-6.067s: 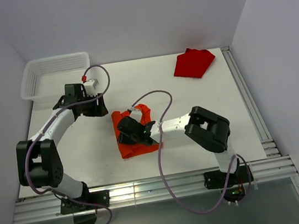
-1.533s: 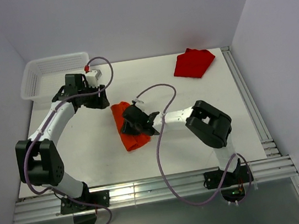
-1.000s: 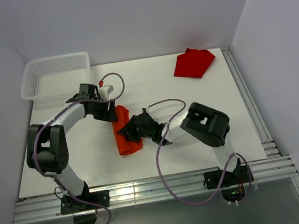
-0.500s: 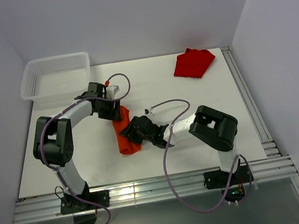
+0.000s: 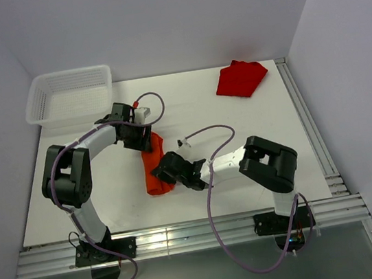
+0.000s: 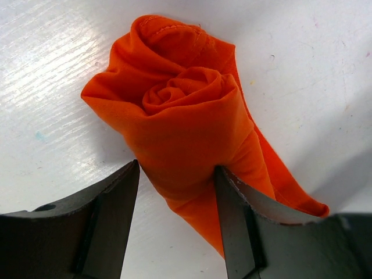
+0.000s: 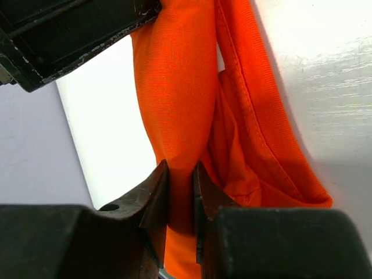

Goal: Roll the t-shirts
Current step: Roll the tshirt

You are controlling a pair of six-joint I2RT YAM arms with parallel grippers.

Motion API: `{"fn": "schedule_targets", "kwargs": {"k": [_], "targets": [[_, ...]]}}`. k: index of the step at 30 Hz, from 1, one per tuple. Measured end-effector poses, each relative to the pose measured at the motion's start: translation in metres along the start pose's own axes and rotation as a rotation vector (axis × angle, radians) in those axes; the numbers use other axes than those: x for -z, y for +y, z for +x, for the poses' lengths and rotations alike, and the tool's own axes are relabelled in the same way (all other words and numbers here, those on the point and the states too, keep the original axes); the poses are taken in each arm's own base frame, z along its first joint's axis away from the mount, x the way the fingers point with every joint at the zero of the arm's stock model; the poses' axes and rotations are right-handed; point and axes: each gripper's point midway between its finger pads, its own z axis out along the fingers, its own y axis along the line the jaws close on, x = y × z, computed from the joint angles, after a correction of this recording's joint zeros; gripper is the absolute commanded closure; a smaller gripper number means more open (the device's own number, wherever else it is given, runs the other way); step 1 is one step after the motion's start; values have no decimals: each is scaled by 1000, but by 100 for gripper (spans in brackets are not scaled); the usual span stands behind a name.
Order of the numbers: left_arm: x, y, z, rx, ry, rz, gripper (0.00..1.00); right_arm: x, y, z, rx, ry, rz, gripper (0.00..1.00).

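Observation:
The orange t-shirt [image 5: 153, 163] lies mid-table as a tight roll running near to far. In the left wrist view the t-shirt [image 6: 186, 110] shows its spiral end. My left gripper [image 5: 145, 141] is at the roll's far end, and its jaws [image 6: 177, 174] squeeze the roll from both sides. My right gripper [image 5: 164, 174] is at the near end, shut on a fold of the orange cloth [image 7: 180, 87], with the fingertips [image 7: 181, 174] pinching it. A second, red t-shirt [image 5: 240, 78] lies loosely folded at the far right.
A white mesh basket [image 5: 37, 108] stands at the far left corner. The left gripper's black fingers [image 7: 75, 29] show at the top of the right wrist view, close to my right gripper. Aluminium rails run along the near and right table edges.
The shirt went from a loose flat fold to a narrow roll. My left gripper moved right onto its far end, and my right gripper closed at the near end.

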Motion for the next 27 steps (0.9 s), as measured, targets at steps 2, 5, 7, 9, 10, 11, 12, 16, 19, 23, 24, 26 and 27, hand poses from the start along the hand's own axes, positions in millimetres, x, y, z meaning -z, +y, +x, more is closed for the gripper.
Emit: {"fn": "schedule_targets", "kwargs": {"k": [2,5,7,9,10,11,12,16,19,23,24,26,27], "targets": [[0,0,0,0,0,0,41,0,0,0,6,-3,7,76],[0,0,0,-1,0,1,41,0,1,0,23,-9,30,53],[0,0,0,-1,-1,1,41,2,-1,2,52,-11,56,48],[0,0,0,-1,-1,0,41,4,-3,3,88,-21,91,47],[1,0,0,-1,-1,0,41,5,-3,3,107,-28,106,47],[1,0,0,-1,-1,0,41,7,-2,1,124,-34,120,47],[1,0,0,-1,-2,0,41,9,-2,0,141,-41,132,47],[1,0,-1,-2,-3,-1,41,22,5,-7,229,-64,187,48],[1,0,-1,-2,-2,-2,41,29,17,-14,285,-85,206,49],[1,0,-1,-2,-3,-2,41,35,41,-24,345,-113,205,50],[1,0,-1,-1,-3,-2,41,35,48,-26,360,-119,200,50],[1,0,-1,-1,-3,-2,41,32,63,-28,385,-131,187,50],[1,0,-1,-1,-3,-3,41,29,67,-28,403,-133,189,50]]}}
